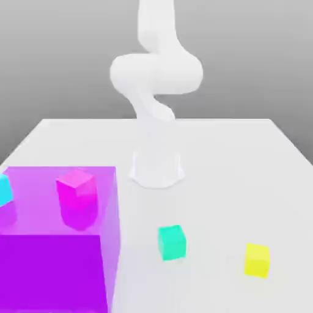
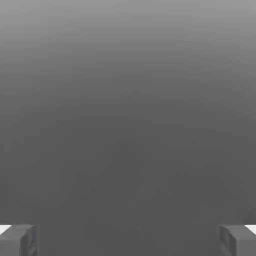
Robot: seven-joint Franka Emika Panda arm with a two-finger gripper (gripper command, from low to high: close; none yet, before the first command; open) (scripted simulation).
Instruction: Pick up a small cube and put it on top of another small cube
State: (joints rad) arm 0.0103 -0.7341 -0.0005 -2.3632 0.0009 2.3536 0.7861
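Note:
The small teal-green cube rests on the white table near the front, a little toward the exterior view's right of centre. Further to the exterior view's right and slightly nearer the front sits the small yellow cube, a good cube-width gap apart from it. In the hand view my gripper is open, its two grey fingertips set wide apart with nothing between them and only plain grey beyond. The white arm rises from its base behind the cubes, curling upward.
A large glossy purple box fills the front of the exterior view's left. A magenta cube sits on top of it, and a cyan-blue cube sits at the left edge. The white table extends around the cubes.

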